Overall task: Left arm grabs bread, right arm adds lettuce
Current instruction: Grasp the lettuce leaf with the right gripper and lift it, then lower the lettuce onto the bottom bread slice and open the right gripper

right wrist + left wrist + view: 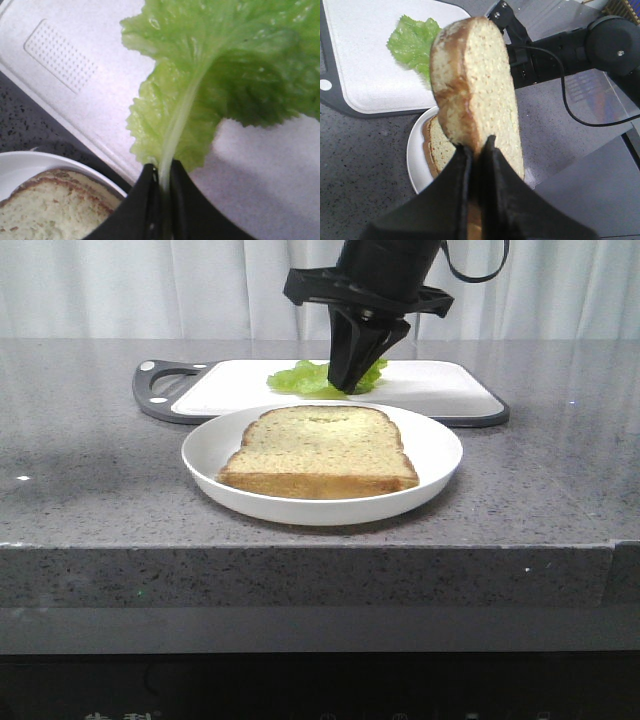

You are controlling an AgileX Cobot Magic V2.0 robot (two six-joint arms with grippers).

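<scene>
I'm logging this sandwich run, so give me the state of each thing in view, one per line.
left tool: shut on the bread
bread: held on edge in the air, above the plate
right tool: shut on the lettuce stem
lettuce: gripped at its stem, over the cutting board
cutting board: flat on the counter
plate: on the counter, holding the second slice
second slice: lying flat, bare on top

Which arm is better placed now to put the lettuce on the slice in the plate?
Right. The right arm grips the lettuce beside the plate; the left arm holds bread.
</scene>
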